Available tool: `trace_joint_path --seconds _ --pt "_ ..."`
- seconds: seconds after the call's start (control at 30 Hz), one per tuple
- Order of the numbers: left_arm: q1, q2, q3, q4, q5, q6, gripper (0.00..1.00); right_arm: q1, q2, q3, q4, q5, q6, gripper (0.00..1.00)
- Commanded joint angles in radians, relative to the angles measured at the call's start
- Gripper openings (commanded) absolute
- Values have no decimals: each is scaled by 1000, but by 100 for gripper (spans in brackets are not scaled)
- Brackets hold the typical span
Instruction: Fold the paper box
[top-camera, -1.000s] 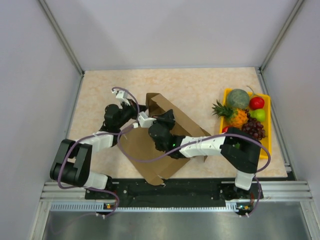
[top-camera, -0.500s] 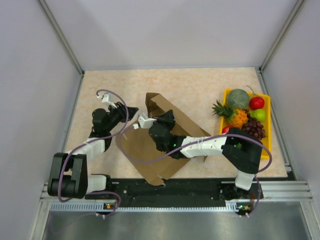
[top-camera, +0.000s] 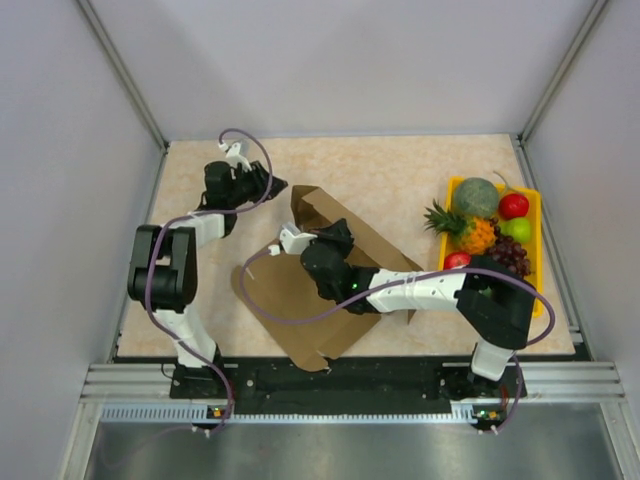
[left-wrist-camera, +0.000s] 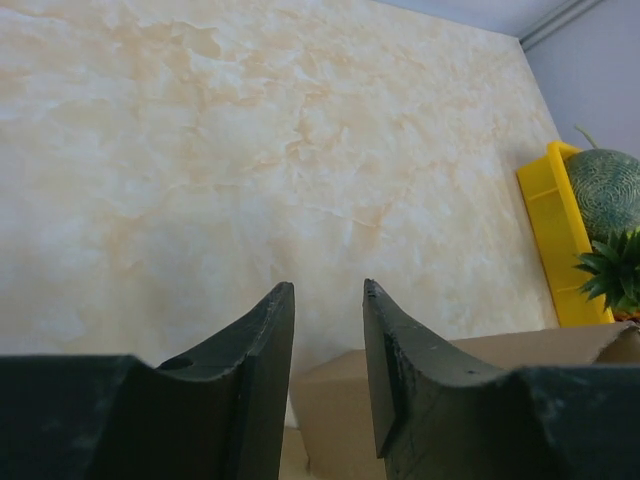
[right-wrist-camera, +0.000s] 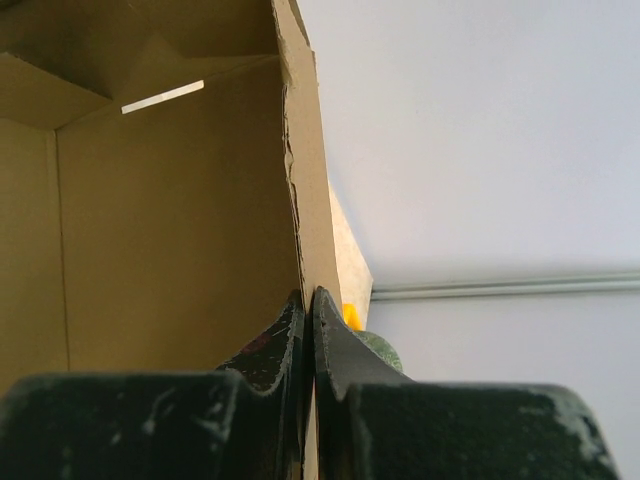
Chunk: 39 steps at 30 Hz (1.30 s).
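The paper box (top-camera: 300, 300) is a brown cardboard sheet lying part-folded in the middle of the table, with one wall raised at its far end. My right gripper (top-camera: 333, 233) is shut on the edge of that raised wall. In the right wrist view its jaws (right-wrist-camera: 309, 297) pinch the thin cardboard edge, with the box's inside (right-wrist-camera: 150, 220) to the left. My left gripper (top-camera: 268, 186) hovers open at the far left, clear of the box. Nothing is between its fingers (left-wrist-camera: 328, 286), and a corner of the box (left-wrist-camera: 340, 400) shows below them.
A yellow fruit tray (top-camera: 537, 250) stands at the right edge, holding a melon (top-camera: 478, 196), a pineapple (top-camera: 462, 228), grapes (top-camera: 508, 256) and other fruit. The tray's end (left-wrist-camera: 553, 235) also appears in the left wrist view. Grey walls enclose the table on three sides.
My left gripper has opened, come away from the box's left edge and swung toward the table's far left. The right gripper has kept its hold on the raised wall.
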Motion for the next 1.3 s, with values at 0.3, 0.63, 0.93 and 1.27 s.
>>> trace_joint_path --seconds 0.3,0.63,0.93,1.27 --pt "-78 60 17 137 207 -32 31 -2 37 18 -160 -153 89 0" --pt "-89 -61 -186 192 229 -19 27 -2 45 53 -255 -231 146 0" --pt "-161 -101 -212 183 137 158 39 -13 -3 22 -290 -319 203 0" --pt "-178 -173 -302 273 172 240 42 -47 -87 -11 -313 -421 252 0"
